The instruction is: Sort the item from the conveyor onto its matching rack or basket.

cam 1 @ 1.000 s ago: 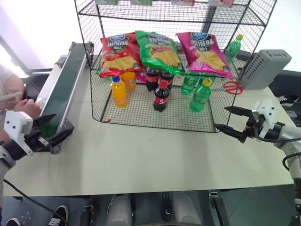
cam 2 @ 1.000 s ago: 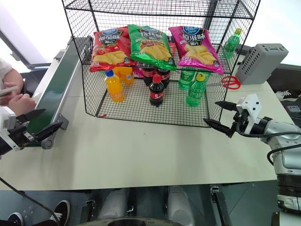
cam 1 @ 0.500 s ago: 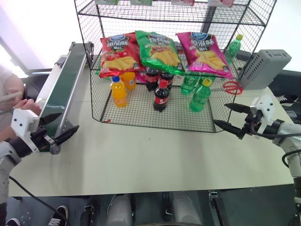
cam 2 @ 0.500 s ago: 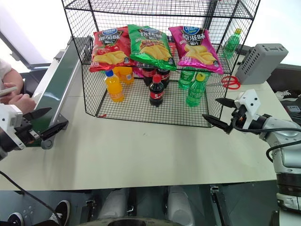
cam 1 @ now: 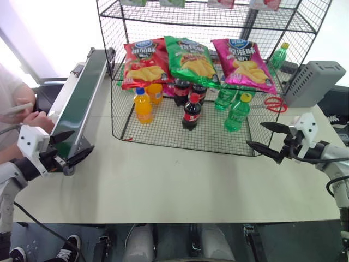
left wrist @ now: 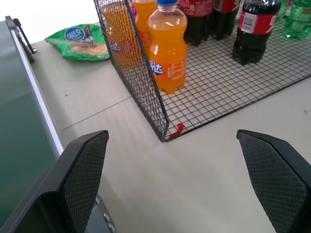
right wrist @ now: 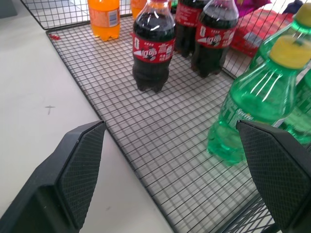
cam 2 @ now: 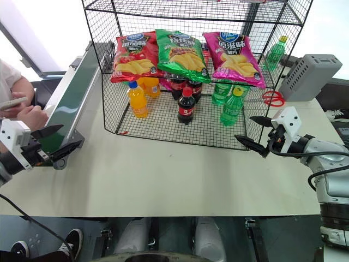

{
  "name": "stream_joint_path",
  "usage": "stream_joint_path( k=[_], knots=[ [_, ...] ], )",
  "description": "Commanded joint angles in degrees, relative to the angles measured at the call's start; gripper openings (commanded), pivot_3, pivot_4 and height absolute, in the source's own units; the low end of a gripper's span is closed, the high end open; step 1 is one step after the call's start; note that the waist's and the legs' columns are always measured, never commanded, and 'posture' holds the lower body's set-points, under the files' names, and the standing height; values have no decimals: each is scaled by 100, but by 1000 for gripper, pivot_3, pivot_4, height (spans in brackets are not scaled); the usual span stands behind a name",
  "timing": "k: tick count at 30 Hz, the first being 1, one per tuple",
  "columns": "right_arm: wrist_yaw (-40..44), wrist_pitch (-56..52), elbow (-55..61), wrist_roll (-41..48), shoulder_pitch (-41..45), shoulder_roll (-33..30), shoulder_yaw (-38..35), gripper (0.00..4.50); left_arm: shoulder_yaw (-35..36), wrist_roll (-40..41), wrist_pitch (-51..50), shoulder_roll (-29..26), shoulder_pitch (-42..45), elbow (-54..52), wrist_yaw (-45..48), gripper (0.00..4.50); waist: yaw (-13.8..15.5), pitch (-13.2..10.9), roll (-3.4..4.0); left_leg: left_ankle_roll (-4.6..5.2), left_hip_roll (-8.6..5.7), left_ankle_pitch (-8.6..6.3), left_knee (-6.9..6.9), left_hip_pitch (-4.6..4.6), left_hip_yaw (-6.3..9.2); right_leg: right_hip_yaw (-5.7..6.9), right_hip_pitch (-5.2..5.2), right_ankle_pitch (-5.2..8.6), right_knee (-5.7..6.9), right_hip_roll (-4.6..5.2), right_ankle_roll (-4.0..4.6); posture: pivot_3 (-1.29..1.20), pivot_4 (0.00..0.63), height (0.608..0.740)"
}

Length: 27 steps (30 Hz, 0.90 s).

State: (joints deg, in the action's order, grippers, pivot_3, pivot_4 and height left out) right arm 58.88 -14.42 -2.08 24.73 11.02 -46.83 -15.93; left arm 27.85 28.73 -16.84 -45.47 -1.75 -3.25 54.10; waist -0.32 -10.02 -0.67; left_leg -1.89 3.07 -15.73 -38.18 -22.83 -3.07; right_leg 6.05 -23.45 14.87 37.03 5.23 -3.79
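Note:
A magenta-pink chip bag (cam 1: 242, 63) lies on the middle tier of the black wire rack (cam 1: 188, 146), at its right end beside a green bag (cam 1: 191, 57) and a red bag (cam 1: 143, 61). The conveyor (cam 1: 82, 98) runs along the table's left side, showing bare dark green belt. My left gripper (cam 1: 83, 140) hangs open at the conveyor's near end, holding nothing. In the left wrist view its fingers (left wrist: 85, 174) frame the rack's front left corner. My right gripper (cam 1: 254, 134) is open and holds nothing, just outside the rack's front right corner.
Orange (cam 1: 143, 105), cola (cam 1: 190, 111) and green (cam 1: 234, 112) bottles stand on the rack's bottom tier. Behind the rack's left corner a green bag (left wrist: 80, 41) lies on the table. A grey box (cam 1: 319, 82) and a pair of red-handled scissors (cam 1: 275, 102) sit far right. A person's hand (cam 1: 39, 117) rests beside the conveyor.
The whole picture has shifted, so the camera moved. Both grippers stay open, and the bags and bottles keep their places.

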Motion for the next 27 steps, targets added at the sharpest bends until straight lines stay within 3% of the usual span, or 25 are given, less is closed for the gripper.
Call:
stream_joint_path(
  k=[1, 27],
  knots=[
    [-8, 202, -54, -46, 75, -25, -82, 4461, 94, 28, 121, -63, 45, -82, 20, 4500, -6, 0, 0, 0, 0, 0, 1, 0, -1, -1, 0, 0, 0, 0, 0, 0, 150, 740],
    [-6, 507, -137, -333, 181, 10, 115, 4461, -20, 0, 244, 73, -54, -116, 40, 4500, -25, -1, 2, 0, 3, 0, 5, 5, -11, -12, -5, 1, 2, -5, 1, 0, 150, 740]
  ],
)
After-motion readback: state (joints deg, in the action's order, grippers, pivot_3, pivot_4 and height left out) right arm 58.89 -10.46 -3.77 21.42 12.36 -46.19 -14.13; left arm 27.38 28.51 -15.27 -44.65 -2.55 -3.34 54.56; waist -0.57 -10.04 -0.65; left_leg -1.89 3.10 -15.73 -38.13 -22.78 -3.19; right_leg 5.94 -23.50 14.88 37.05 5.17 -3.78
